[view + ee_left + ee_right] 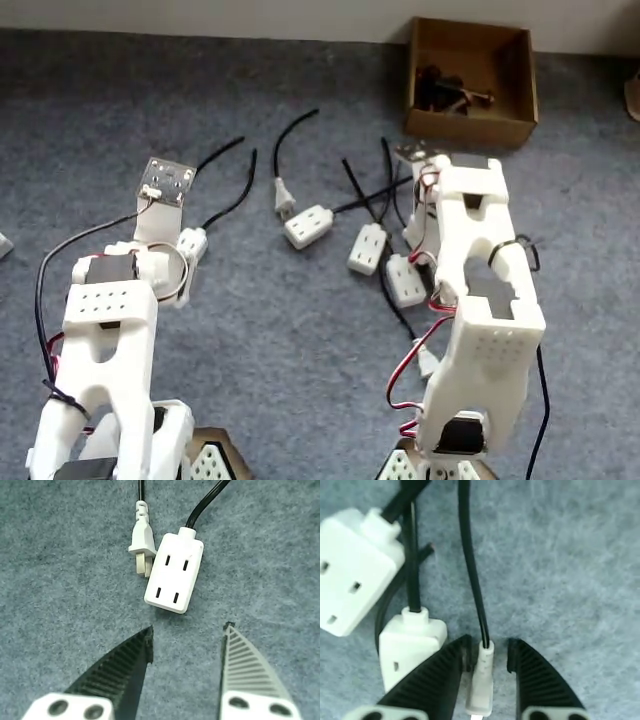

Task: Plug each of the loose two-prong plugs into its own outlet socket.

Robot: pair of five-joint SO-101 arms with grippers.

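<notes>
Left gripper (189,629) is hovering wide apart and empty over a white two-prong plastic plug (141,542), which is lying unplugged against a white outlet block (174,572). Right gripper (490,640) is straddling another white plug (482,685), fingers slightly parted, likely readying a grasp.

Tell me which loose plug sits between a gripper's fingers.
The white plug inside the right gripper, a finger on either side. The other plug lies free beside an outlet socket, ahead of the left gripper.

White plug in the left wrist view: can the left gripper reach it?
Probably yes: the plug lies on bare carpet just ahead of the open left gripper, though close beside the outlet block.
</notes>
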